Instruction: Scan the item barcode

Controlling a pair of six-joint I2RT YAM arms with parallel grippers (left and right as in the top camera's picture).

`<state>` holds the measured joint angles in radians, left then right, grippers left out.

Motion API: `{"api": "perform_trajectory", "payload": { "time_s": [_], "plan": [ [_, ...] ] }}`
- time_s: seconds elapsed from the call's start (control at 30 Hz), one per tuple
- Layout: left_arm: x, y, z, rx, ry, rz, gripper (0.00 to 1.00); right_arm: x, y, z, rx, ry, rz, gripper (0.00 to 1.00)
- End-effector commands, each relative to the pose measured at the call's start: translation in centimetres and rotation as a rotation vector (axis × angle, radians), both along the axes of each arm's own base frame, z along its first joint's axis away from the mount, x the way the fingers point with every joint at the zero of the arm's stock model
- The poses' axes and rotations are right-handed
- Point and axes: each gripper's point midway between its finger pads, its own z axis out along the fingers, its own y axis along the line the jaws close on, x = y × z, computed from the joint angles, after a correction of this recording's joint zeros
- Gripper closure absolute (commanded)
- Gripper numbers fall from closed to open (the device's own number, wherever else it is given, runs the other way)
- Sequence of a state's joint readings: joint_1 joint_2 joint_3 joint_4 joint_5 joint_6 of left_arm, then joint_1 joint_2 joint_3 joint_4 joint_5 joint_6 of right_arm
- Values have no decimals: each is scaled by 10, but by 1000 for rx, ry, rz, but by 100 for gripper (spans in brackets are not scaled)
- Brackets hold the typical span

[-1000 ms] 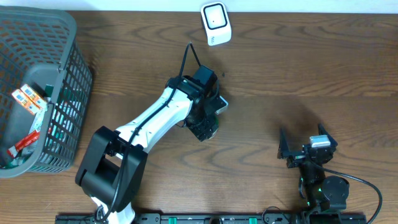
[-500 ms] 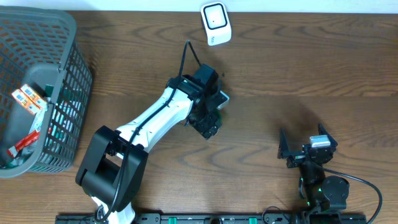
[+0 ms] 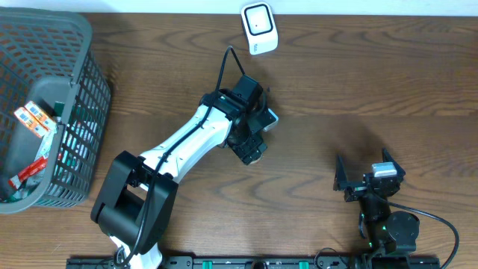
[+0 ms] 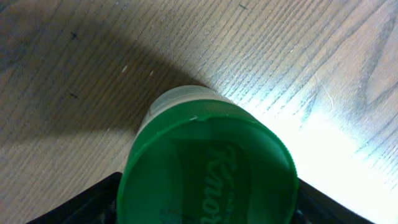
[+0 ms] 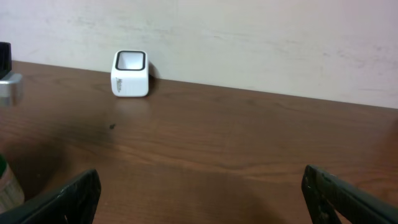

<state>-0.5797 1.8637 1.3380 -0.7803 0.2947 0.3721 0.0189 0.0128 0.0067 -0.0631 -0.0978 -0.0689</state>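
The item is a jar with a green lid (image 4: 205, 162) bearing raised lettering; its pale body points away toward the wooden table. My left gripper (image 4: 206, 180) is closing on the jar, one dark finger at each side of the lid. From overhead, the left gripper (image 3: 260, 128) is at the table's middle, and the jar (image 3: 270, 116) pokes out on its front side. The white scanner (image 3: 258, 28) stands at the back edge, a fair way beyond the jar. No barcode shows. My right gripper (image 3: 366, 178) rests open at the front right, its jaws (image 5: 199, 186) empty.
A grey mesh basket (image 3: 82, 90) with several packets inside stands at the far left. In the right wrist view the scanner (image 5: 130, 73) stands against the pale wall, and the jar's edge (image 5: 6, 183) shows at the lower left.
My left gripper has turned and shifted slightly right and toward the back with the jar. The right arm has not moved.
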Motion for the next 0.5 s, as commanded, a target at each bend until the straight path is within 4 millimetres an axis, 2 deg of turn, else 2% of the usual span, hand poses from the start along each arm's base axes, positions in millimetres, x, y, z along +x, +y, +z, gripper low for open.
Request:
{"api": "perform_trajectory", "payload": {
  "time_s": [0.0,0.47],
  "plan": [
    [-2,0,-5,-1,40,61,25,0,3,-1,12,4,15,1],
    [0,-17,6,-99,61,121,26,0,3,-1,12,4,15,1]
  ]
}}
